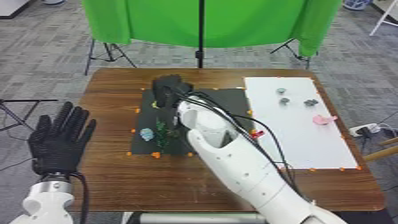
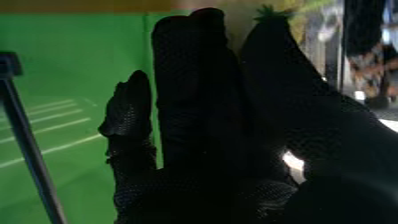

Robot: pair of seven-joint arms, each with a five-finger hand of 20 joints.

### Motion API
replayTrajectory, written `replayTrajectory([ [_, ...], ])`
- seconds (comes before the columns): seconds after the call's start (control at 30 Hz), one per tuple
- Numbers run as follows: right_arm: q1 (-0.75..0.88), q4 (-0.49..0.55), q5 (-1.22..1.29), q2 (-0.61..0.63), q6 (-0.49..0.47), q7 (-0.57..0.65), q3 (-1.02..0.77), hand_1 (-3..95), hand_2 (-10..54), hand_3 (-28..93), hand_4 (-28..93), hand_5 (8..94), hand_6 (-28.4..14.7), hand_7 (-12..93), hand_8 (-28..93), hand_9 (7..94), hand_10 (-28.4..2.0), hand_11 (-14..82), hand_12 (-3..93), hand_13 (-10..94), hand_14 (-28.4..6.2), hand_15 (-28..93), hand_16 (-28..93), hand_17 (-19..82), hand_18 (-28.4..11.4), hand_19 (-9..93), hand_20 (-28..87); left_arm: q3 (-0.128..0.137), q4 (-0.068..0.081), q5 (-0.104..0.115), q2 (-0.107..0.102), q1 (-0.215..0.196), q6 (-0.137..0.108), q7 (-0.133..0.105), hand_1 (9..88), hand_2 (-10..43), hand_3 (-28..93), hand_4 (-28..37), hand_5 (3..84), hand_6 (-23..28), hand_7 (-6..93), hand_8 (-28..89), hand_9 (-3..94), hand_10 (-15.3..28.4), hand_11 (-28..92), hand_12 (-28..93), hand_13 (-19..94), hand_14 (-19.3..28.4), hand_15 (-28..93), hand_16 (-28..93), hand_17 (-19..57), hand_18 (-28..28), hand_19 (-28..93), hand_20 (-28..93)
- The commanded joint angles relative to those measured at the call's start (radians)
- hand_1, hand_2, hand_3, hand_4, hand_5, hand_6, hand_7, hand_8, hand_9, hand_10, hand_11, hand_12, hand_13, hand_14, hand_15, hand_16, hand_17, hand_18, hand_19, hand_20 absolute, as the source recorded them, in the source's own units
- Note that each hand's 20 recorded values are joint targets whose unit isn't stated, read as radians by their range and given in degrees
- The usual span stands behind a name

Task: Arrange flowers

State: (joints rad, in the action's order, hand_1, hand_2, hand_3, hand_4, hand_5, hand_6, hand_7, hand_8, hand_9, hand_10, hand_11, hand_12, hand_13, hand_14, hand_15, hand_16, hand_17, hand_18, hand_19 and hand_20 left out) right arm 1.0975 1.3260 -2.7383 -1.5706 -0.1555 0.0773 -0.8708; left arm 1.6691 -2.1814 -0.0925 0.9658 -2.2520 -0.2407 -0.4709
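the green sprig (image 1: 162, 134) lies on the dark mat (image 1: 147, 147), on the near side of the right hand (image 1: 169, 89), its long axis running near to far, a pale blue flower (image 1: 147, 134) just beside it on the left. that hand's fingers are straight, one apart from the rest; a green leafy tip (image 2: 271, 12) shows by its thumb (image 2: 266, 37), whether touching i cannot tell. the left hand (image 1: 59, 145), fingers extended, is by the table's (image 1: 111, 187) left edge; brown wood runs between mat and near edge.
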Motion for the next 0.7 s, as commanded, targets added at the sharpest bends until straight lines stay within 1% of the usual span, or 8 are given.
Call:
replayTrajectory([
  [0.03, 0.026, 0.02, -0.006, -0.011, -0.101, 0.04, 0.019, 52.8, -9.5, 73, -28, 70.9, 1.5, 23, -2, 75.2, -10.0, 12.9, 26.8, 66, -6.1, 42, 41, 31, -19.8, 81, 48, -0.002, 0.008, 0.022, 0.001, 0.01, 0.006, 0.017, 23.3, 8.2, 79, -28.3, 39.9, 7.5, 7.8, -8, 31.4, 10.2, 16, 7, 27, 6.1, 10, 0, 0.5, 9.7, 20, 16],
  [0.1, 0.023, 0.029, 0.016, -0.003, -0.093, 0.061, 0.027, 51.7, -9.5, 74, -28, 69.3, 0.9, 20, -3, 72.8, -10.6, 14.8, 23.5, 65, -6.4, 42, 41, 30, -19.8, 81, 48, -0.003, 0.01, 0.015, 0.002, 0.013, -0.001, 0.017, 23.5, 8.2, 78, -28.3, 40.0, 7.4, 7.8, -8, 31.5, 10.5, 16, 7, 28, 6.5, 12, 0, 0.5, 9.7, 20, 17],
  [0.13, 0.02, 0.037, 0.028, 0.002, -0.095, 0.068, 0.031, 51.4, -9.5, 75, -28, 68.9, 0.5, 18, -4, 71.9, -11.0, 15.8, 21.8, 64, -6.4, 43, 41, 30, -19.8, 81, 48, -0.003, 0.01, 0.021, 0.002, 0.012, 0.003, 0.013, 23.5, 8.3, 78, -28.3, 40.1, 7.4, 7.9, -8, 31.6, 10.5, 16, 7, 28, 6.5, 12, 0, 0.4, 9.8, 20, 17],
  [0.3, 0.007, 0.08, 0.077, 0.03, -0.105, 0.097, 0.06, 49.8, -9.5, 76, -28, 64.1, 0.6, 18, -13, 67.6, -11.2, 17.7, 17.6, 63, -6.9, 44, 39, 29, -19.9, 81, 47, 0.001, 0.009, 0.021, 0.008, 0.003, 0.006, 0.01, 23.6, 8.4, 78, -28.3, 40.3, 7.4, 7.8, -8, 31.9, 10.7, 16, 7, 28, 6.6, 13, -1, 0.2, 10.1, 21, 17],
  [0.43, -0.002, 0.124, 0.139, 0.052, -0.11, 0.127, 0.057, 47.5, -9.5, 78, -28, 61.3, 0.6, 18, -13, 64.9, -11.8, 17.0, 17.4, 62, -7.8, 46, 36, 29, -20.2, 81, 47, -0.001, 0.015, 0.017, 0.025, 0.013, 0.009, 0.024, 23.8, 8.5, 78, -28.3, 40.0, 7.4, 7.5, -8, 31.9, 10.4, 16, 7, 28, 6.4, 13, -1, 0.1, 10.2, 21, 18],
  [0.53, 0.012, 0.208, 0.208, 0.095, -0.167, 0.137, 0.007, 44.7, -9.5, 81, -28, 59.1, 0.1, 18, -13, 62.1, -12.4, 16.4, 17.0, 60, -9.1, 50, 31, 29, -20.4, 81, 47, 0.0, 0.021, 0.012, 0.043, 0.018, 0.014, 0.035, 23.8, 8.7, 77, -28.3, 39.9, 7.5, 7.4, -8, 32.1, 10.6, 16, 7, 29, 6.8, 13, -1, -0.1, 10.7, 22, 18],
  [0.63, 0.052, 0.318, 0.251, 0.162, -0.195, 0.175, -0.065, 42.0, -9.5, 83, -28, 54.8, -1.6, 16, -12, 55.2, -14.7, 14.3, 16.7, 54, -11.5, 56, 26, 28, -20.8, 81, 47, 0.009, 0.024, 0.002, 0.053, 0.015, 0.015, 0.046, 23.9, 9.4, 76, -28.3, 40.1, 7.7, 7.8, -8, 33.8, 11.6, 16, 7, 30, 8.8, 15, -1, -1.3, 12.0, 25, 19],
  [0.7, 0.097, 0.392, 0.275, 0.229, -0.174, 0.217, -0.118, 41.5, -9.5, 83, -28, 53.0, -2.5, 15, -12, 52.1, -15.6, 13.0, 16.4, 52, -12.5, 57, 25, 27, -21.1, 81, 47, 0.006, 0.03, 0.002, 0.058, 0.019, 0.012, 0.044, 24.1, 9.6, 76, -28.3, 40.5, 7.8, 8.2, -8, 34.9, 12.2, 17, 8, 31, 10.0, 16, -1, -2.2, 12.8, 28, 19],
])
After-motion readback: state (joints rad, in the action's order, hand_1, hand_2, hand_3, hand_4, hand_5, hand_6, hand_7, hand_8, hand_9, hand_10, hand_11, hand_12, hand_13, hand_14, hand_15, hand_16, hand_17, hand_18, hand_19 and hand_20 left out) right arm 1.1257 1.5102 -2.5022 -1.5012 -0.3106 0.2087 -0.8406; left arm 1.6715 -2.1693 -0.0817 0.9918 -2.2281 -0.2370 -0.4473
